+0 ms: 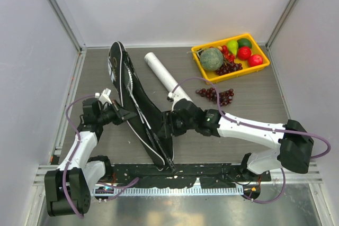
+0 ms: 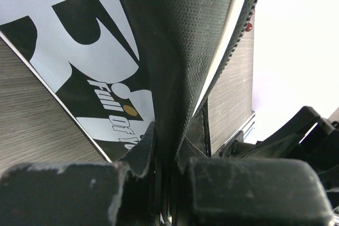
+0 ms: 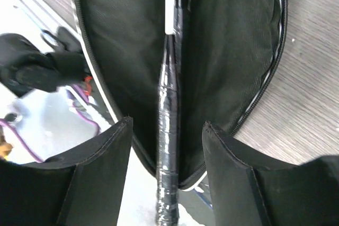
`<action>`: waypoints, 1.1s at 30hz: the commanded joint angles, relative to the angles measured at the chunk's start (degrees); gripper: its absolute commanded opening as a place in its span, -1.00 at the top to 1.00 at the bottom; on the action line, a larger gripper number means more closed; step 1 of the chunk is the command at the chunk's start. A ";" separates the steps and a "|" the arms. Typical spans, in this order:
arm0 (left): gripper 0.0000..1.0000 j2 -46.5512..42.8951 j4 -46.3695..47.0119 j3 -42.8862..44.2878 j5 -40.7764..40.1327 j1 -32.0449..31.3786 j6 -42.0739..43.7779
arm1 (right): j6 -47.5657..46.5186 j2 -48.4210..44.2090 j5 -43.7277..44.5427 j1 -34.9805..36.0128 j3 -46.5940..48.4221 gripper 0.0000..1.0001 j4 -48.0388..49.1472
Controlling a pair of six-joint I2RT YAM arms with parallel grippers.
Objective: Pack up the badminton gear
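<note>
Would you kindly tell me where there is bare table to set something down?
Free: the far left corner of the table, between the bag and the left wall; also the strip between the grape bunch and the right wall. Crowded: the middle, where the left claw, right claw and white tube flank the bag.

The black bag [image 2: 114, 78] bore the only print that could be read; in the left wrist view small white slanted words ran "Full Of" and then "Yo", the rest hidden; a gold dot sat among them; above stood part of one big white letter, perhaps an R; from above, its lettering was too small to read.
</note>
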 commanded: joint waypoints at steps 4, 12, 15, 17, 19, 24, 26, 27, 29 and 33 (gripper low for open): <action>1.00 -0.01 4.19 0.83 2.41 -0.16 -1.04 | -8.57 2.40 8.72 5.49 3.57 -0.19 -4.78; 1.00 -0.53 3.84 0.83 2.32 -0.16 -1.04 | -6.20 6.09 6.02 7.60 2.25 -0.10 1.90; 1.00 -0.36 3.93 0.74 2.40 -0.16 -1.04 | -5.93 8.10 4.85 7.95 2.51 -0.04 4.27; 1.00 -0.53 3.93 0.74 2.58 -0.07 -1.13 | -5.76 9.34 5.02 7.95 3.13 0.16 4.98; 1.00 -0.62 3.67 0.48 2.67 -0.07 -1.13 | -5.49 9.96 6.51 7.95 4.09 0.76 5.42; 1.00 -1.15 0.86 -0.13 2.32 -0.16 -0.42 | -4.44 8.55 14.77 7.95 6.99 0.90 8.50; 1.00 -1.50 0.24 -0.83 2.14 -0.16 -0.42 | -3.65 9.60 17.67 7.95 7.87 0.89 10.34; 1.00 -1.76 -0.02 -1.01 2.23 -0.16 -0.34 | -3.39 10.13 18.20 7.95 7.96 0.89 11.91; 1.00 -2.12 -0.38 -1.54 2.14 -0.16 -0.16 | -2.16 11.19 18.56 7.95 7.26 0.89 14.46; 1.00 -2.38 -0.38 -2.07 3.02 -0.16 -1.03 | 0.92 11.98 23.11 7.95 2.87 0.89 22.81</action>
